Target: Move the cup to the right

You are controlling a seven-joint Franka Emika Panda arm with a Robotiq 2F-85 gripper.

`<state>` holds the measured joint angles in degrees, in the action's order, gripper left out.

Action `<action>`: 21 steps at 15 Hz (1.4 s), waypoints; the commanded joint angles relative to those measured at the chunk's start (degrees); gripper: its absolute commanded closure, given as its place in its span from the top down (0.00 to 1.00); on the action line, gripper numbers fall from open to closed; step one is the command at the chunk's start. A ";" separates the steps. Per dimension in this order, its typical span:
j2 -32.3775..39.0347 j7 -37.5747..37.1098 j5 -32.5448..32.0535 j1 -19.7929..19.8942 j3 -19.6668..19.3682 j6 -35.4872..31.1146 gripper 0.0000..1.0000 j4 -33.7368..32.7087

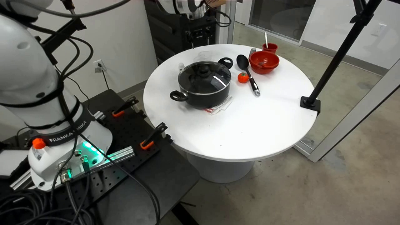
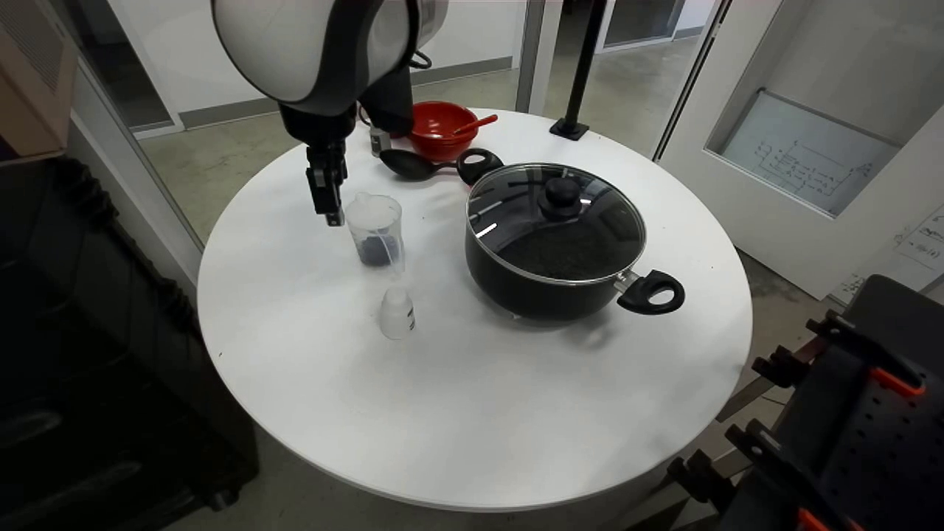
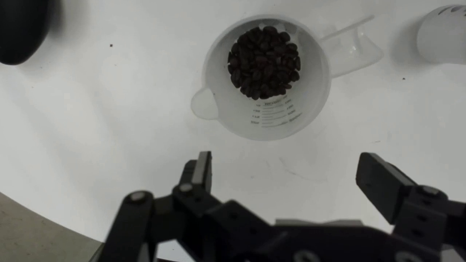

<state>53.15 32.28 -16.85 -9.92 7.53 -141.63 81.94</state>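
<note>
In wrist view, tool (image 3: 285,163) is spread, empty, likely to straddle measuring cup (image 3: 238,109) of dark beans (image 3: 264,63) at its 12 o'clock.

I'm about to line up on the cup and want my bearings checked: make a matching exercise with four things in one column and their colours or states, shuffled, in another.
Things:
1. cup
2. gripper
3. pot
4. tomato

Colours or states:
A. open, gripping nothing
B. red
C. dark beans inside
D. covered by a lid

Pairs: 1-C; 2-A; 3-D; 4-B
</note>
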 commanded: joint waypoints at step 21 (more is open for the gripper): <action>7.09 -0.64 -1.07 -1.70 -0.88 6.89 1.00 -10.80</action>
<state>62.30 32.30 -16.87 -11.06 7.34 -134.37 69.05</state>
